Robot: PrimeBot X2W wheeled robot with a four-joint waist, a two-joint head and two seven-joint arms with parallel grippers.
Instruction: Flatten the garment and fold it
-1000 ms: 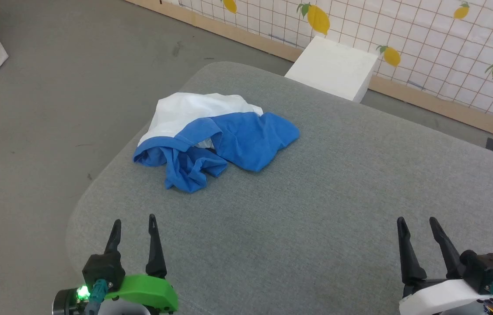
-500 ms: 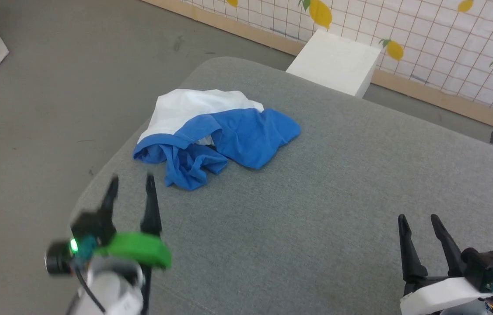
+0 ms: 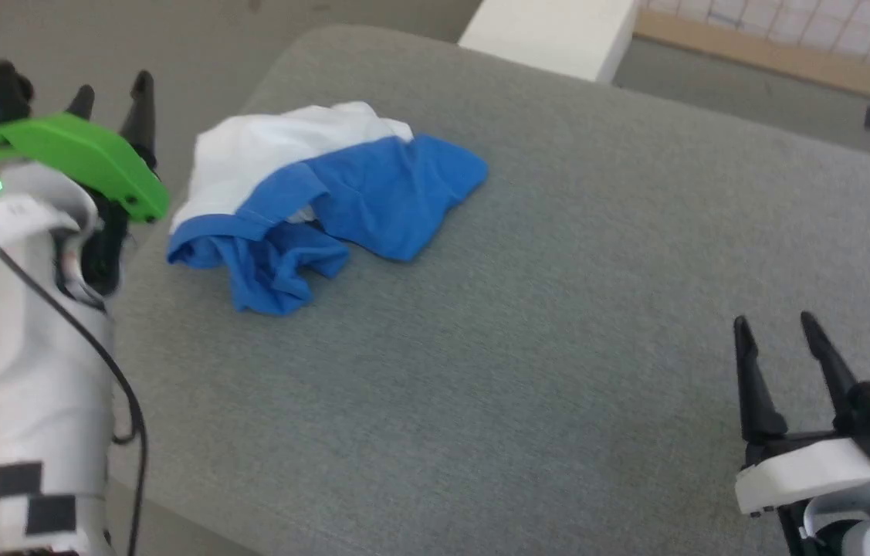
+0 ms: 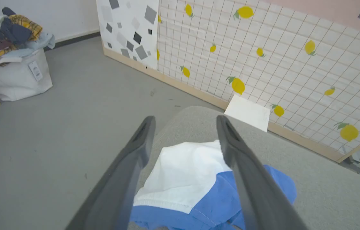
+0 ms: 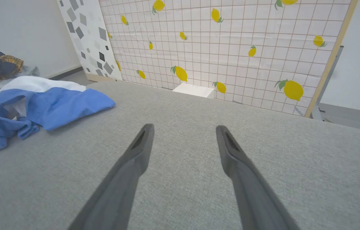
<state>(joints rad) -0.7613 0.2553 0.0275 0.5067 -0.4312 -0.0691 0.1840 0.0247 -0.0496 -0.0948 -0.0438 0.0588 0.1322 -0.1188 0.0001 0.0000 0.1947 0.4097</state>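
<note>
Crumpled soft garment (image 3: 326, 193) on woven-grey table (image 3: 558, 324)

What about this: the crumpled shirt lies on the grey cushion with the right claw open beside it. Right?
No. It is the left claw that is open beside the shirt on the cushion; the head view shows the right claw far from it.

The garment (image 3: 326, 185) lies on the table's (image 3: 558, 347) left side, a box (image 3: 550, 31) behind it.
</note>
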